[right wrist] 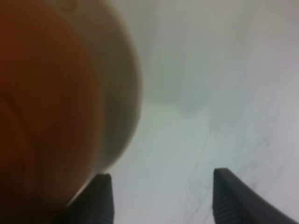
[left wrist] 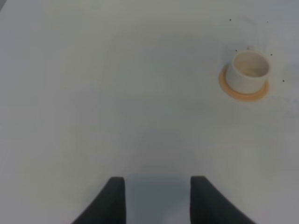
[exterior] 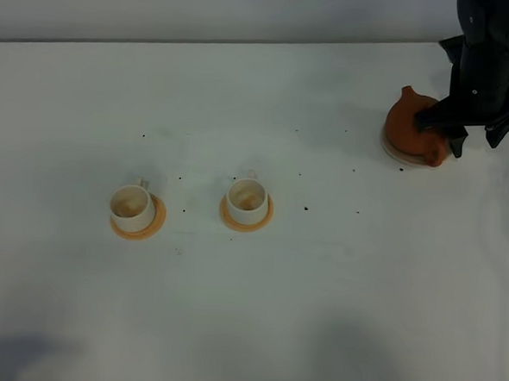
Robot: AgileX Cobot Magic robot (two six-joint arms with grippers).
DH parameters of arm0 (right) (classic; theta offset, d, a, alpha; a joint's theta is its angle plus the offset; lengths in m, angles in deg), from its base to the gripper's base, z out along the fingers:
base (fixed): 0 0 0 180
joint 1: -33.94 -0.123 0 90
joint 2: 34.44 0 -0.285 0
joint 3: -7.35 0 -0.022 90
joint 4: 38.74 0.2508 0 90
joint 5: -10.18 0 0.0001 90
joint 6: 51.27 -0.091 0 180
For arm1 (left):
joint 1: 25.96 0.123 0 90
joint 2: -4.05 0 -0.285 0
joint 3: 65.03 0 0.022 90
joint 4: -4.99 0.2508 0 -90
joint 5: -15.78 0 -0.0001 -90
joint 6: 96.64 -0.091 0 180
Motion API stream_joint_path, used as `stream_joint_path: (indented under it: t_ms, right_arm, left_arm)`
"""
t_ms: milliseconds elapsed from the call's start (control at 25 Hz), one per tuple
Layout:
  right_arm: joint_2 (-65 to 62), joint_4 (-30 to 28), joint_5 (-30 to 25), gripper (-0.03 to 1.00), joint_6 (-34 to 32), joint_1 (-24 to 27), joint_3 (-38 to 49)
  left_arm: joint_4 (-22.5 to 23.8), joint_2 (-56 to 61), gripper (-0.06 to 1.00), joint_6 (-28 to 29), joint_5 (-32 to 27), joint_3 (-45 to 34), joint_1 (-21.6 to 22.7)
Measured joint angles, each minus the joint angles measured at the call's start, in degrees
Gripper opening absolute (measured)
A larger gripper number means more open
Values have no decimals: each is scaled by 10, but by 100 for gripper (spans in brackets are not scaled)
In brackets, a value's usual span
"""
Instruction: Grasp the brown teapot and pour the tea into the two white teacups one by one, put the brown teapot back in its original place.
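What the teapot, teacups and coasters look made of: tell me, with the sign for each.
Brown teapot: likely unglazed clay; matte reddish-brown, no gloss. White teacups: probably glazed ceramic; smooth white walls, thin rims. Orange coasters: unclear, perhaps cork or wood; flat, dull, uniform orange.

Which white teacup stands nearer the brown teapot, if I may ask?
The right-hand teacup in the high view; the other teacup sits farther from the teapot.

Teapot (exterior: 410, 122) reddish-brown; saucer (exterior: 392, 152) pale beige; left teacup (exterior: 132, 205) and middle teacup (exterior: 247, 199) white, tan-stained inside; coasters (exterior: 140, 231) orange; worktop (exterior: 317, 289) white, dark-specked; jaws black.
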Motion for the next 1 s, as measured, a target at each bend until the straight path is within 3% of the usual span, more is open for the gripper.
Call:
stream_joint_path:
  t_ms: [280,600,1000]
  right_arm:
    - [-4,-7,3,50,-3,-1,21]
    - [-27,-54,5,50,-15,-1,23]
    - [-97,-47,6,50,-14,-1,26]
  left_arm:
    - [0,0,37,0,0,0,0]
    - [0,0,37,0,0,0,0]
    - [0,0,37,0,0,0,0]
